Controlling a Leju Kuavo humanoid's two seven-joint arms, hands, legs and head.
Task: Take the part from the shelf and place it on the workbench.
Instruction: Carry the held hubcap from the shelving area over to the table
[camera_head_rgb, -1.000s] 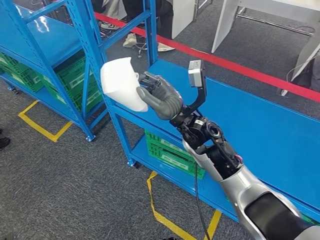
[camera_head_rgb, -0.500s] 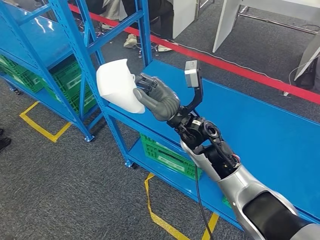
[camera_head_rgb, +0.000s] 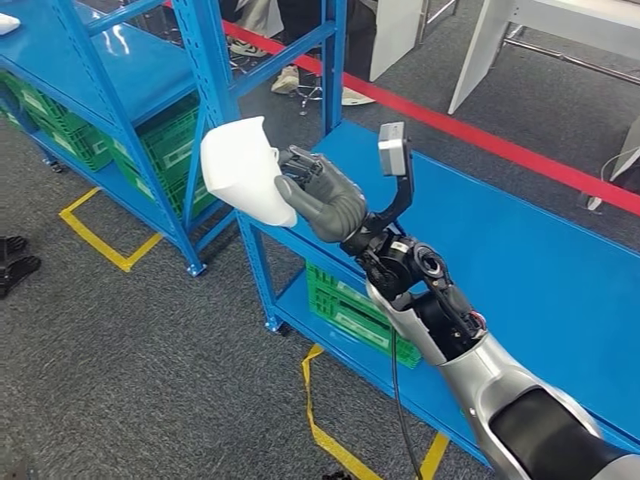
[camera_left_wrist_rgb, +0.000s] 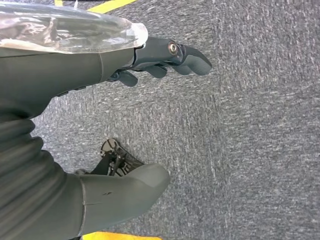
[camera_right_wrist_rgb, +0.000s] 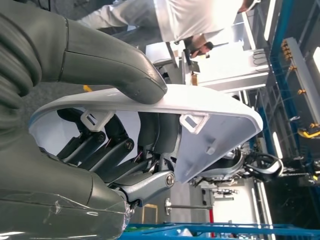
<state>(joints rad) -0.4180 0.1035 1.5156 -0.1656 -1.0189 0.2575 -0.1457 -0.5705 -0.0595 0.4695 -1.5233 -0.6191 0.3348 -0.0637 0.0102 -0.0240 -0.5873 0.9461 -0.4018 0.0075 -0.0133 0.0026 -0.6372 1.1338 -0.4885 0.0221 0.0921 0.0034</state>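
Beside the blue shelf (camera_head_rgb: 226, 95), the robot's right hand (camera_head_rgb: 326, 198) grips the white part (camera_head_rgb: 243, 168), thumb on its outer face and fingers (camera_right_wrist_rgb: 109, 150) curled behind it, holding it in the air beside the upright post. Over the grey carpet (camera_left_wrist_rgb: 245, 140), the left hand (camera_left_wrist_rgb: 113, 120) hangs with fingers apart, holding nothing.

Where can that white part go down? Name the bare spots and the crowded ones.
The blue shelf top is bare between the red floor line and its near edge, right of the right robot hand holding the white part. The lower levels are crowded with green crates.
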